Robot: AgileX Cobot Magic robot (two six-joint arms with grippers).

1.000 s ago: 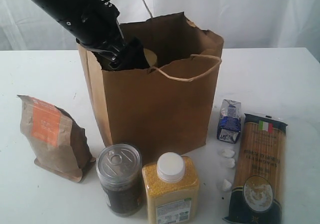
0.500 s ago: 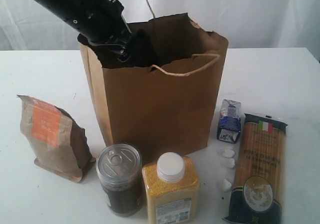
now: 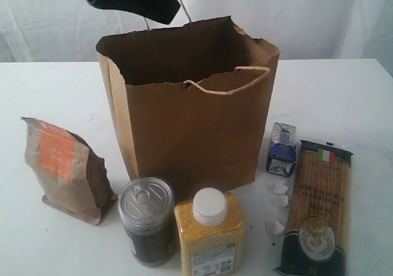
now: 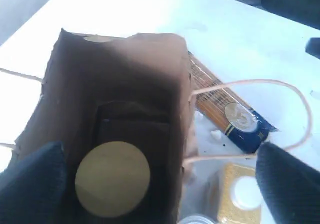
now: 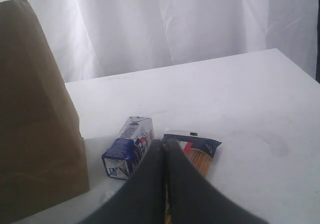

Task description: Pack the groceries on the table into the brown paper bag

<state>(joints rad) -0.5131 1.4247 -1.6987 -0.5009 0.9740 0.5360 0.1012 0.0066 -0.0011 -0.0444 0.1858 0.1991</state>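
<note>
From the side the bag (image 3: 196, 141) hid the jar (image 4: 112, 178); only its gold lid showed from above. The spaghetti (image 3: 316, 214) and grain jar (image 3: 209, 236) were cut off below.

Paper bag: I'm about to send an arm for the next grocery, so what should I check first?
1. The bag upright with its mouth open: ok.
2. The gold-lidded jar on the bag's floor, lid up: ok.
3. The left gripper open, empty and above the bag: ok.
4. The right gripper shut and holding nothing: ok.
5. The pouch, can, grain jar, carton and spaghetti packed: not ok, all are on the table.
6. Room beside the jar for the spaghetti: cannot tell.
</note>
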